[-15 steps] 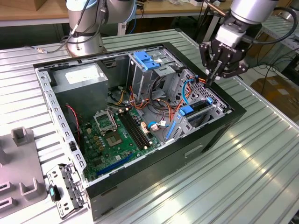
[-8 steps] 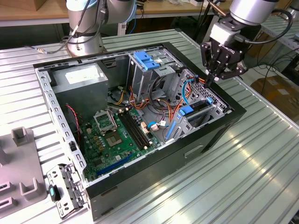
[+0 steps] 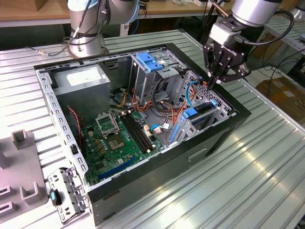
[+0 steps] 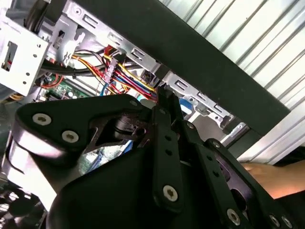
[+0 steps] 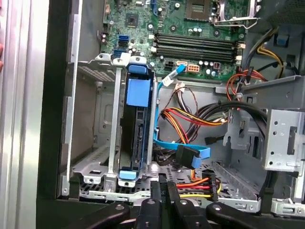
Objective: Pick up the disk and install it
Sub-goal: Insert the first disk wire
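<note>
My gripper (image 3: pixel 217 80) hangs above the open computer case (image 3: pixel 224 126), over the middle of its edge at the exterior view's right, beside the metal drive cage (image 3: pixel 202 117). My fingers (image 5: pixel 162 200) are closed to a narrow gap — in the first wrist view their black tips sit at the case's edge, and the second wrist view shows the same nearly closed linkage. The disk (image 5: pixel 136 133) sits on edge inside the drive cage, slotted between the cage's metal walls, its blue side rails running along it and a blue tab at each end; I am apart from it, not touching. Beside the cage a blue flat cable (image 5: pixel 188 155) arches up from the case floor, near a bundle of red, yellow and orange wires (image 5: pixel 190 117). Farther in lies the green motherboard (image 3: pixel 116 140) with its black memory slots, and beyond it the grey power supply (image 3: pixel 83 81). The case rests on a ribbed metal table (image 3: pixel 248 176).
</note>
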You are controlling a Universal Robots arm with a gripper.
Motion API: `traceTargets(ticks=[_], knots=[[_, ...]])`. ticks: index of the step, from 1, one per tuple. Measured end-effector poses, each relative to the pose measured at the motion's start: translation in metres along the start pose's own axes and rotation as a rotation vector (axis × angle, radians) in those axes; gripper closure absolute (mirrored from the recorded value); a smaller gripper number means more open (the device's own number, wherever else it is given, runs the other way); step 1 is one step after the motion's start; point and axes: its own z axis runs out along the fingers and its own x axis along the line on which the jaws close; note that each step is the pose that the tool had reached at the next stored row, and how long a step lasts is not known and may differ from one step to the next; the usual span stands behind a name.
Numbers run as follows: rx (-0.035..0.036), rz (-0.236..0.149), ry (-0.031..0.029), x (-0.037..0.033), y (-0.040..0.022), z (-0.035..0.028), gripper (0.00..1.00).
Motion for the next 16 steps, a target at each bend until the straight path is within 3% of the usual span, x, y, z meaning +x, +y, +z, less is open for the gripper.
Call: traceTargets(ticks=[2,3,7,16], knots=[[-0.0005,0.051,0.0018,0.0000,0.0001,0.0008,0.84],[-0.0006,0.058,0.0019,-0.0001,0.0019,0.0013,0.84],[-0.0012,0.058,0.0018,-0.0006,0.0090,0.0018,0.84],[-0.0012,0.058,0.0018,0.0020,0.0163,0.0018,0.84]])
